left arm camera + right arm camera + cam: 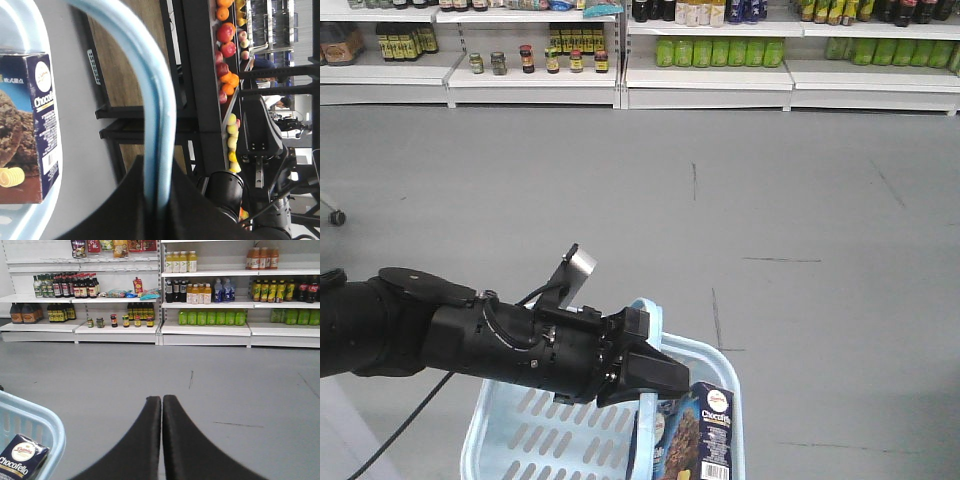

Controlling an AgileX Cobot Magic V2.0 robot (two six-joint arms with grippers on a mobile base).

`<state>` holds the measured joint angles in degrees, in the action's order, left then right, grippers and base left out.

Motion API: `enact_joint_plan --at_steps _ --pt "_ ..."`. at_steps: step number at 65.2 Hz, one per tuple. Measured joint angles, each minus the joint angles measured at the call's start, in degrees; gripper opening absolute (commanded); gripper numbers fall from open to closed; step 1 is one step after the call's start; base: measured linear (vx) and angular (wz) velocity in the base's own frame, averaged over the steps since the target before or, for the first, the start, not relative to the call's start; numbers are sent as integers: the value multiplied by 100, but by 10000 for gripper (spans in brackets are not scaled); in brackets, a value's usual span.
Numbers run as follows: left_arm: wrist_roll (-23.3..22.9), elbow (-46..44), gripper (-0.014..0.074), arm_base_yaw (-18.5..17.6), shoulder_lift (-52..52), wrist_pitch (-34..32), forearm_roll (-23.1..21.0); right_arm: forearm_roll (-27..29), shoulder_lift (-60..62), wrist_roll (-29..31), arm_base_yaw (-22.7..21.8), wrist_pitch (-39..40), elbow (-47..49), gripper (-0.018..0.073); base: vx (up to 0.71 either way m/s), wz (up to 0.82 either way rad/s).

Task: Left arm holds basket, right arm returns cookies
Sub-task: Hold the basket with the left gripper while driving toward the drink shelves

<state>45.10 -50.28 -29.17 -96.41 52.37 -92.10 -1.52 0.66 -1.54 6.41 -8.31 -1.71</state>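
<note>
Two arms, one carton.
Left fingers (132,200) clamp the basket handle (160,100); right fingers (150,415), pressed together and empty, must spread before reaching down-left for the cookies (20,460).

Light was bright and even; the floor (770,180) carried only faint shadow. The front view looked soft. In the left wrist view the near handle (157,100) blurred, and its right edge glared white.

One light blue basket (725,368) holds one navy cookie carton (705,432), standing at its right rim. One left arm (490,340) shows in the front view. On the far shelf (205,330), seven bright green bottles (211,317) stand in one unbroken row.
</note>
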Motion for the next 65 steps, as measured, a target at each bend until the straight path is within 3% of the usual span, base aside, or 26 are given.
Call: enact_joint_plan --at_steps 65 --pt "0 0 -6 0 0 0 0 0 0 0 0 0 0 -8 38 2"
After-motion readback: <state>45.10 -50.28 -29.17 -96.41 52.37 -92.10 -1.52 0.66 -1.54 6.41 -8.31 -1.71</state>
